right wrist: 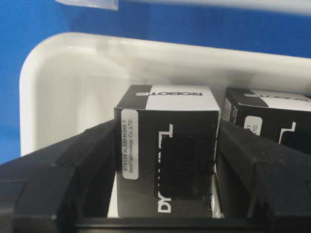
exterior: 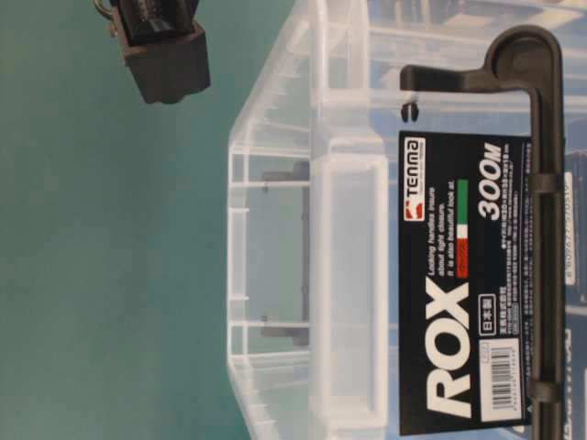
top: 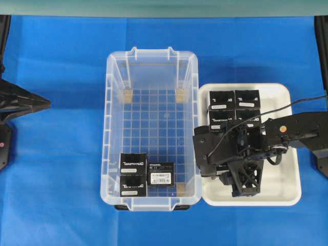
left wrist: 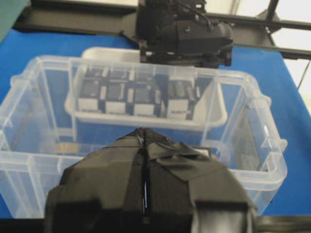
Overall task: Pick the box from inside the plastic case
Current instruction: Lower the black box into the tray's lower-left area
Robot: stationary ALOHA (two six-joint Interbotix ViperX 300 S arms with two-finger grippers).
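Gripping a box [right wrist: 165,160] between its fingers, the right claw [right wrist: 165,167] hangs over the white tray [top: 287,189], beside the plastic case [top: 110,128]. Lower it squarely, clear of neighbouring boxes. The left claw [left wrist: 145,194] is clenched, empty.

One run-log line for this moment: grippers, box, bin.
right gripper: shut on small black box over white tray | left gripper: shut, idle | clear plastic case: three boxes inside
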